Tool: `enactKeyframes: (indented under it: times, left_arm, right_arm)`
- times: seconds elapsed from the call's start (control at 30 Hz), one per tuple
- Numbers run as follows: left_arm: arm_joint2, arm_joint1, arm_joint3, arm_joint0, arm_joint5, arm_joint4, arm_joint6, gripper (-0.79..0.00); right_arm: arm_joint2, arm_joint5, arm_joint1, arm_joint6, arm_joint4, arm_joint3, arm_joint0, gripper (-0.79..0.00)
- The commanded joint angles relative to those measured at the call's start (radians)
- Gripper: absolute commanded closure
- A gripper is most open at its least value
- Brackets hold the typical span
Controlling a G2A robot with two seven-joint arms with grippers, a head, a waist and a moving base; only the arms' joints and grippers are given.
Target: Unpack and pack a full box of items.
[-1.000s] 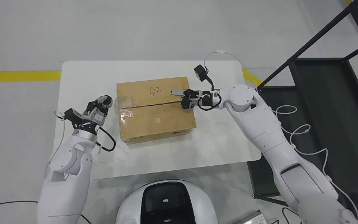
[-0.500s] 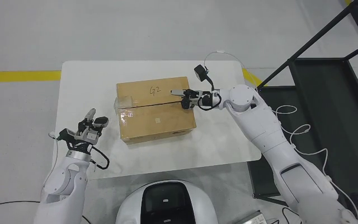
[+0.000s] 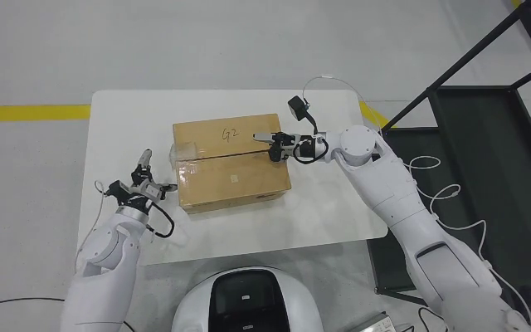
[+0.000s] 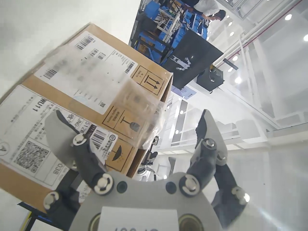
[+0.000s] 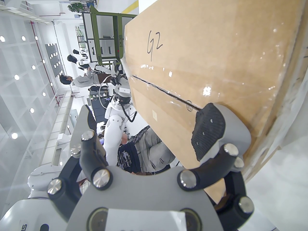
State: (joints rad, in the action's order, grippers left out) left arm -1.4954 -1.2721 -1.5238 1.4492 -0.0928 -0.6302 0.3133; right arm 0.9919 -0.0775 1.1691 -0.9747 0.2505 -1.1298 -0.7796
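A taped brown cardboard box [image 3: 231, 162] marked with handwriting lies in the middle of the white table [image 3: 332, 207]. My left gripper [image 3: 152, 176] is open beside the box's left end, near its front corner. The left wrist view has that gripper [image 4: 131, 126] facing the labelled side of the box [image 4: 96, 85], where a loose clear tape flap [image 4: 144, 114] hangs at the edge. My right gripper [image 3: 270, 139] is open over the box's right end. In the right wrist view one finger pad [image 5: 209, 131] rests on the box top [image 5: 204, 49] by the taped seam [image 5: 166, 92].
A black metal rack [image 3: 465, 124] stands just past the table's right edge. A yellow floor line [image 3: 41, 112] runs behind the table on the left. Bare tabletop lies in front of the box and along its left side.
The left arm pulled back from the box's left end toward the front of the table, then swung in again beside the front left corner. The right arm and the box stayed still.
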Motion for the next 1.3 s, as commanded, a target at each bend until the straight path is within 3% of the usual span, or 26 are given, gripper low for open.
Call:
enactKeyframes:
  times: [0.0,0.3,0.83,0.87,0.93,0.97,1.07,1.27]
  left_arm:
    - [0.000,0.000,0.009,-0.012,-0.019,-0.017,0.021,-0.785]
    - [-0.012,0.007,0.064,-0.070,-0.129,-0.099,0.139,-0.785]
    - [-0.020,0.005,0.124,-0.108,-0.178,-0.270,0.207,-0.785]
    - [-0.021,0.004,0.128,-0.107,-0.174,-0.278,0.208,-0.702]
    - [-0.023,0.004,0.132,-0.107,-0.169,-0.289,0.210,-0.462]
    - [-0.024,0.004,0.136,-0.107,-0.168,-0.296,0.209,-0.391]
    - [-0.022,0.002,0.147,-0.116,-0.167,-0.320,0.192,-0.299]
    - [-0.008,-0.002,0.165,-0.138,-0.175,-0.351,0.159,-0.228]
  right_arm:
    - [0.000,0.000,0.000,0.000,0.000,0.000,0.000,-0.785]
    - [0.000,0.000,0.000,0.000,0.000,0.000,0.000,-0.785]
    - [0.000,0.000,0.000,0.000,0.000,0.000,0.000,-0.785]
    - [0.000,0.000,0.000,0.000,0.000,0.000,0.000,-0.785]
    - [0.000,0.000,0.000,0.000,0.000,0.000,0.000,-0.785]
    - [0.000,0.000,0.000,0.000,0.000,0.000,0.000,-0.785]
    - [0.000,0.000,0.000,0.000,0.000,0.000,0.000,-0.785]
    - [0.000,0.000,0.000,0.000,0.000,0.000,0.000,-0.785]
